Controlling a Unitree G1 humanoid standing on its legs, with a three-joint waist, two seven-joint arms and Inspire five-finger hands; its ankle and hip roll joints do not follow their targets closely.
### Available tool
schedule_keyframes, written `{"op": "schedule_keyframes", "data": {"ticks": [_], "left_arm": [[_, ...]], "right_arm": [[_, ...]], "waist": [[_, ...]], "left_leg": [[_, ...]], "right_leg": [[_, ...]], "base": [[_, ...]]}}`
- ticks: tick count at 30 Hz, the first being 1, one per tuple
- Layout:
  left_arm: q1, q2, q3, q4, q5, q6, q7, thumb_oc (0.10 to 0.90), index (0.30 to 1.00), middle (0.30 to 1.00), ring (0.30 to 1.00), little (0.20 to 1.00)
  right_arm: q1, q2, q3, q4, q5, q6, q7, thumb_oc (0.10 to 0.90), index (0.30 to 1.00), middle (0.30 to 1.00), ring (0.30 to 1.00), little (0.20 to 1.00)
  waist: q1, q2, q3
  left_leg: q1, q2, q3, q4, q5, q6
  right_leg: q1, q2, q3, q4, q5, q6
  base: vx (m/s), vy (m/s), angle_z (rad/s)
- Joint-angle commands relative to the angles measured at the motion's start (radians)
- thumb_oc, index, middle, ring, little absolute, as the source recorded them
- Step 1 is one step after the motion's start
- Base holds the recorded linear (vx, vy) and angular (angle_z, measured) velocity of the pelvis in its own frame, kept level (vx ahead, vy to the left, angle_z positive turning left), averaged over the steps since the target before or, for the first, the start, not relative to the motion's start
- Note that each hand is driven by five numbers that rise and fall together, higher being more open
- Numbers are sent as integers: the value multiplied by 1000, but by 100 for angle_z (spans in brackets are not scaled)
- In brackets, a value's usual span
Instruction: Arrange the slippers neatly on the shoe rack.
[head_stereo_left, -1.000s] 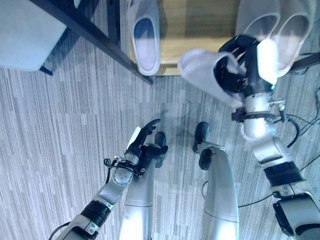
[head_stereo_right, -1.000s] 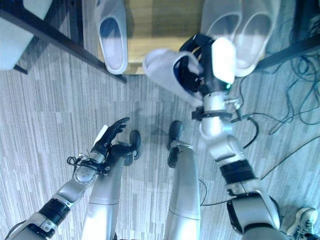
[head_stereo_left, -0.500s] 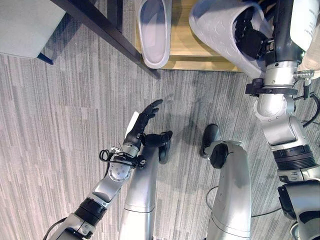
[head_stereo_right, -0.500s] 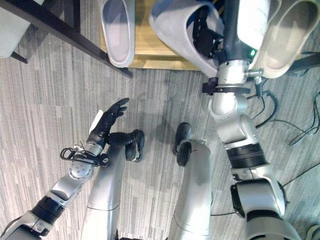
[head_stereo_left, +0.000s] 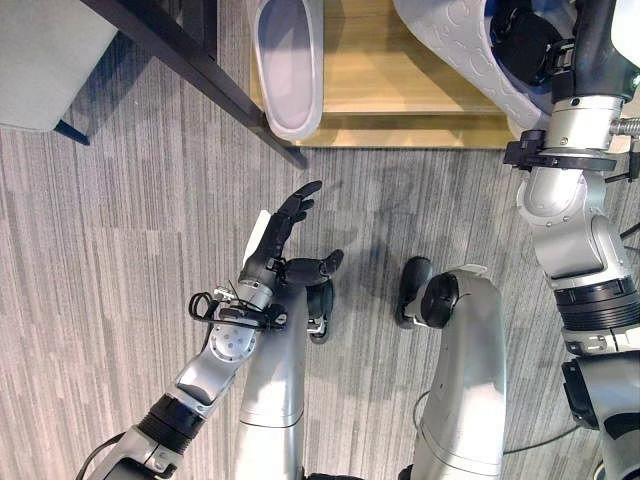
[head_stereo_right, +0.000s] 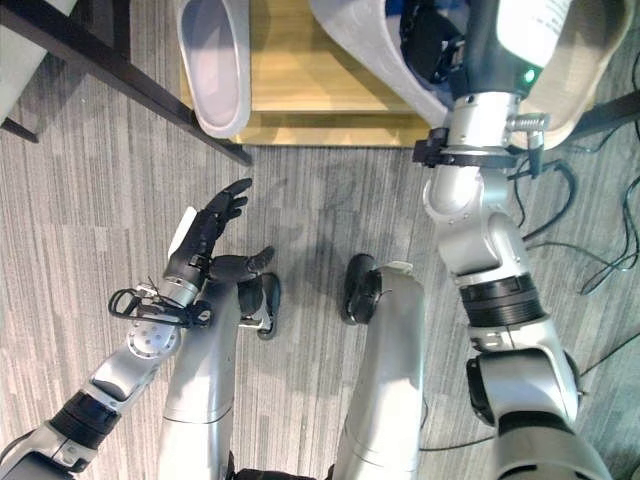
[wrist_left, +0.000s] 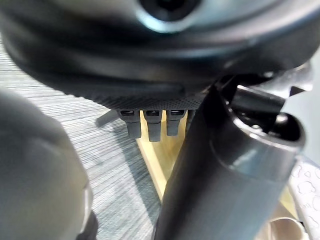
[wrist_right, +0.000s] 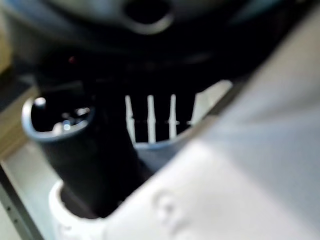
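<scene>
Right robot hand (head_stereo_left: 528, 45) grips pale grey embossed rubber slipper (head_stereo_left: 455, 45) over light wooden shoe rack shelf (head_stereo_left: 400, 85), toe cut off. Smooth grey slipper (head_stereo_left: 285, 70) rests on shelf edge. Left robot hand (head_stereo_left: 280, 228) hangs released, fingers straight.

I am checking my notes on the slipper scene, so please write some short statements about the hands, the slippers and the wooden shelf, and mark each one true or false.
1. The right hand grips a white slipper over the wooden shelf. True.
2. The left hand holds a slipper. False: it is open, fingers straight, over the grey floor, and holds nothing.
3. Another slipper lies at the shelf's left end, beside a dark frame bar. True.
4. The shelf is bare of slippers. False: the left-end slipper already lies on it.
</scene>
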Motion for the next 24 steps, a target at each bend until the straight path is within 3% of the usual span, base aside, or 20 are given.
{"op": "schedule_keyframes", "data": {"ticks": [1,9,16,24], "left_arm": [[6,4,-14,-143,12,-107,32,800,900,900,900,900],[22,26,-15,-183,-15,-113,52,800,900,900,900,900],[29,30,-22,-170,-29,-114,76,800,900,900,900,900],[24,36,-46,-149,-75,-132,87,800,900,900,900,900]], "right_arm": [[-116,-41,-14,-104,-31,-37,-81,400,300,300,300,300],[-117,-58,46,-45,39,-39,-63,400,300,300,300,300],[-176,-34,118,88,84,-18,-65,400,300,300,300,300],[-376,86,276,336,144,22,-57,400,300,300,300,300]], "waist": [[27,-37,-33],[31,-56,-33],[41,-58,-33],[75,-43,-33]], "left_leg": [[-40,-12,-14,-5,-2,-13],[-40,8,-28,193,-87,-17],[-40,4,-49,287,-124,-16],[-40,16,-49,352,-148,-6]], "right_leg": [[120,2,4,191,-171,-58],[102,-3,34,401,-245,-79],[102,1,31,480,-263,-82],[102,-12,22,523,-282,-81]], "base": [[80,-32,4],[75,-5,4],[16,7,-3],[0,44,-5]]}}
